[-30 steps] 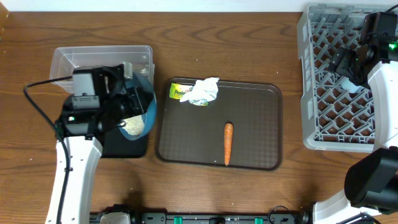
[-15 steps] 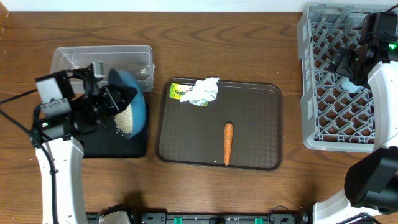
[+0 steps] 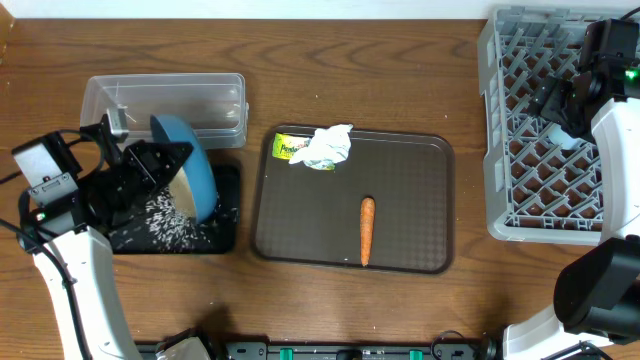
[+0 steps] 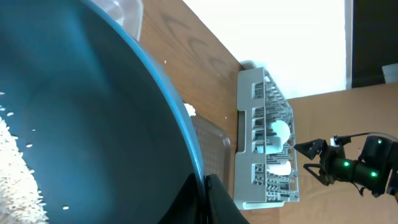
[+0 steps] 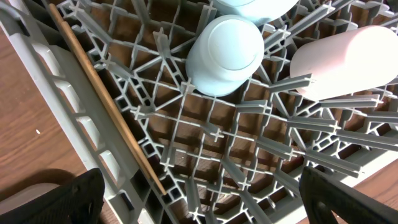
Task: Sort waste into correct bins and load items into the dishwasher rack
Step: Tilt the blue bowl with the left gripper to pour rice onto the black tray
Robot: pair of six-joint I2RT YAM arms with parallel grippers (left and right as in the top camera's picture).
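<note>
rice [image 3: 170, 228] spills onto the black tray [image 3: 228, 238] because the left gripper [image 3: 150, 165], clamped on the plate [image 3: 192, 180], tips it steeply above; right gripper [image 3: 556, 103] hangs wide, well right.

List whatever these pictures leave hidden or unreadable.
- Overhead: wrapper partly under the napkin, print too small to read.
- Overhead: right arm covers part of the rack's contents.
- Left wrist: plate fills the left half of the view, hiding the black tray.
- Right wrist: cup cut off by the right edge.

Dark-blue plate [image 3: 188, 178], white rice [image 3: 165, 228] (black tray [image 3: 226, 232]).
</note>
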